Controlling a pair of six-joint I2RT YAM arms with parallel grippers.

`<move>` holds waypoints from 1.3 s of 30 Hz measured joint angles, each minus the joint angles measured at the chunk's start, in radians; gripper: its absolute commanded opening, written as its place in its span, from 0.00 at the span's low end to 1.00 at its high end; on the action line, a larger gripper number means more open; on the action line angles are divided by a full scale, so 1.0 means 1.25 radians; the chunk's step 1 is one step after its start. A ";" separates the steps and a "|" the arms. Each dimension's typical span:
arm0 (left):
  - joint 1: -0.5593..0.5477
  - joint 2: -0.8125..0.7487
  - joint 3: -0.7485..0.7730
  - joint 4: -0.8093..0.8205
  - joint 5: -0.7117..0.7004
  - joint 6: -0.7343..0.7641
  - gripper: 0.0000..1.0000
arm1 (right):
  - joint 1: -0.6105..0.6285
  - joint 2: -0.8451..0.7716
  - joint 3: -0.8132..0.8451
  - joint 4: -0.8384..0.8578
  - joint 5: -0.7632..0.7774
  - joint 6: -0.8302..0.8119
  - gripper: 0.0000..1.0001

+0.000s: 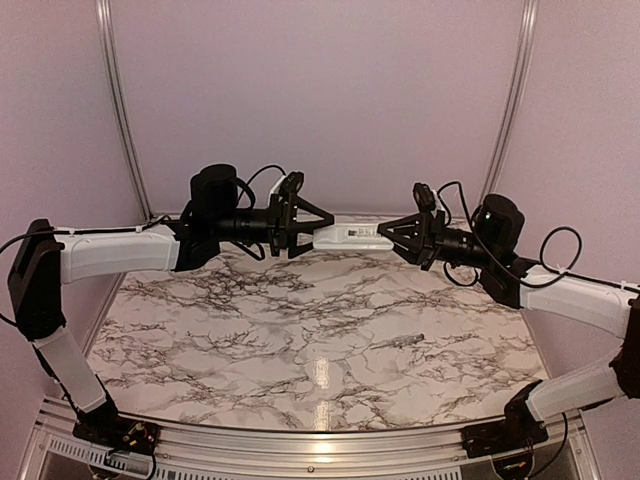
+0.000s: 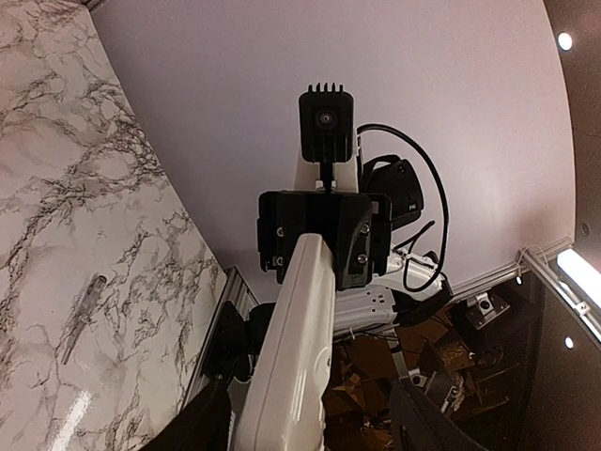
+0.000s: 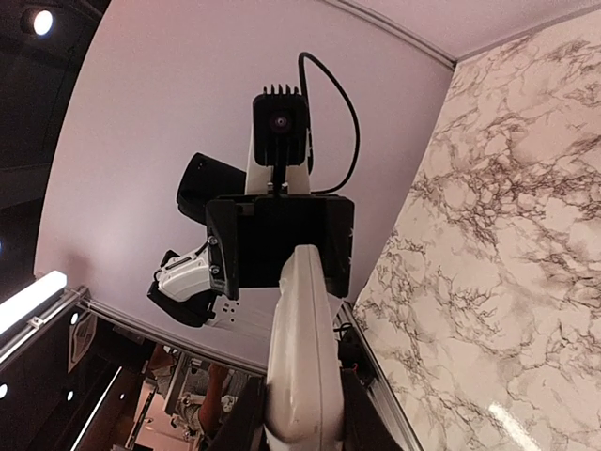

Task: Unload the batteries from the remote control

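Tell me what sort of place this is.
Probably a lab test booth, not a home: plain pale walls on metal poles, a marble-pattern table on aluminium framing, two bolted-down arms with a remote control between them.

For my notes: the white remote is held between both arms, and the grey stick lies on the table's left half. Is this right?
Not quite: the grey stick lies on the right half of the table; the top external view shows it. And only the right gripper holds the remote.
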 measured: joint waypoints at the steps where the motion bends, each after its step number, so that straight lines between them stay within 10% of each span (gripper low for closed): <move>1: -0.001 0.000 0.000 0.002 0.001 -0.002 0.57 | 0.000 0.002 0.002 0.002 0.000 0.001 0.00; 28: -0.015 0.045 0.016 0.034 0.036 -0.038 0.34 | 0.001 0.038 0.017 0.034 -0.021 0.007 0.00; 39: -0.014 0.052 0.023 0.053 0.054 -0.038 0.00 | 0.000 0.041 0.017 0.042 -0.021 0.023 0.00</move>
